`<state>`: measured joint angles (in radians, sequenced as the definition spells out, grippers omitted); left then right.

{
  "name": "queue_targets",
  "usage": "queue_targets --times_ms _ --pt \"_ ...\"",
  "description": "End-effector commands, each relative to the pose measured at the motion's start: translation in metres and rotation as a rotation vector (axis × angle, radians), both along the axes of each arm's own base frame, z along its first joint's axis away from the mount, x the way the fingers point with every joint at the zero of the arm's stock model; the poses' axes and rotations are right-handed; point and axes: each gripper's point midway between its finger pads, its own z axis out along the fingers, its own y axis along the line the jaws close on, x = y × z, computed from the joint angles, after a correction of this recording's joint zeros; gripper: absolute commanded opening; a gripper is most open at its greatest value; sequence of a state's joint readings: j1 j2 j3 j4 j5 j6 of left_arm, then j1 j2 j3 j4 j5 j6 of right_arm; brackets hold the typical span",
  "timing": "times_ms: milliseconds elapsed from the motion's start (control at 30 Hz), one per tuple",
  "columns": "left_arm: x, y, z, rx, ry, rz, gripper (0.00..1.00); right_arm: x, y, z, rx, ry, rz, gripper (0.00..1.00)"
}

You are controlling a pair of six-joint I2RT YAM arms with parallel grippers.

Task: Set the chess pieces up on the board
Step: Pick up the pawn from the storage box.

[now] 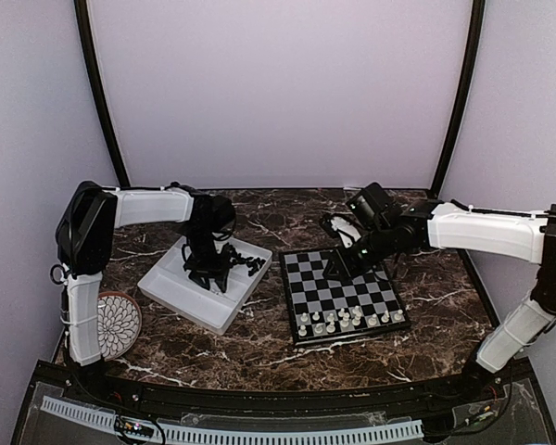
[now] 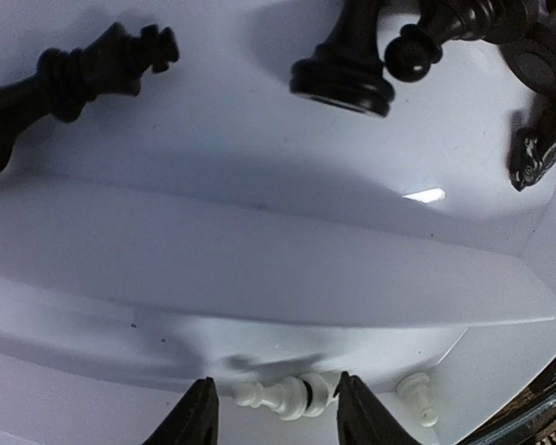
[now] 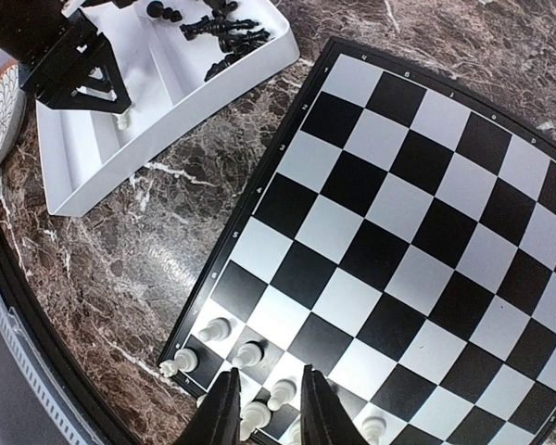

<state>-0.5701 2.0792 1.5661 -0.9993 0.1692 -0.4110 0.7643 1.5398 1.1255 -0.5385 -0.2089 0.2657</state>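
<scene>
The dark brown marble-patterned stone bench (image 1: pixel 259 352) is streaked with thin white veins. The flat square chessboard (image 3: pixel 417 250) has black and pale grey checks inside a thin dark border. Small white plastic chess pieces (image 3: pixel 213 329) show against those checks. Glossy black plastic chess pieces (image 2: pixel 343 74) lie in the plain white rectangular divided tray (image 3: pixel 102 176), with a couple of white ones. The round patterned plate (image 1: pixel 120 324) has white petal-shaped cells outlined in dark lines and a reddish rim. The left pincer (image 2: pixel 273 417) and right pincer (image 3: pixel 269 408) are black, on white arms with black joints. The walls (image 1: pixel 278 93) are pale lilac.
</scene>
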Motion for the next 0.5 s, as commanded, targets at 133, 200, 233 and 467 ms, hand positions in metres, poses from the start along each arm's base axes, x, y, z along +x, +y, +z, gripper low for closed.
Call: queue_targets --times_ms 133,200,233,467 --pt "-0.002 0.005 0.004 0.042 0.034 -0.012 0.33 0.011 0.005 0.011 0.043 -0.024 0.021 0.24" --pt "-0.001 0.006 0.007 0.046 0.028 -0.014 0.28 0.011 0.006 0.011 0.045 -0.022 0.022 0.24" --pt "0.0 0.006 0.009 0.046 0.024 -0.014 0.27 0.011 0.006 0.011 0.047 -0.021 0.022 0.24" --pt "0.005 0.001 0.023 0.018 -0.011 -0.015 0.17 0.01 0.005 0.008 0.052 -0.013 0.024 0.24"
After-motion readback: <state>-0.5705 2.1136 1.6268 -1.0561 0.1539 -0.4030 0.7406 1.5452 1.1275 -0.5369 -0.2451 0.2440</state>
